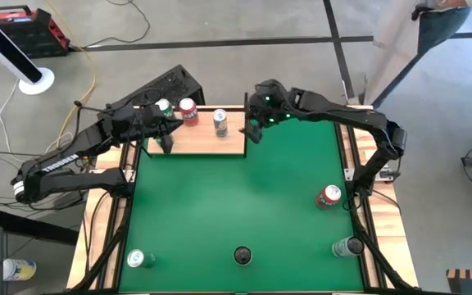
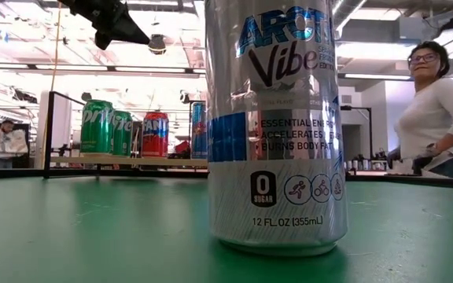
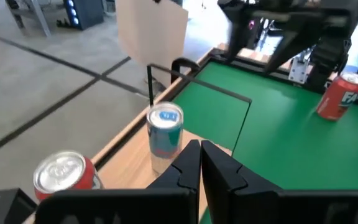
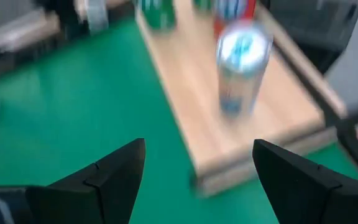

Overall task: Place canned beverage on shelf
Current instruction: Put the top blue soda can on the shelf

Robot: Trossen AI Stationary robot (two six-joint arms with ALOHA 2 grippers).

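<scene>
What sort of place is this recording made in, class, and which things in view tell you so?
Probably a robotics lab or workshop. Two dark robot arms work over a green mat on a wood-edged table, cables trail across the grey floor, and the low view shows an open room with ceiling lights and a person beyond the table.

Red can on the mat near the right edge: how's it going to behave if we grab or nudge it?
The red can stands upright on the green mat, tall for its base, so a high nudge would probably tip it. Tipped, its round body would likely roll. The wall looks smooth and glossy, maybe slippery, so a mid-height squeeze seems safest. Full or empty cannot be told.
</scene>
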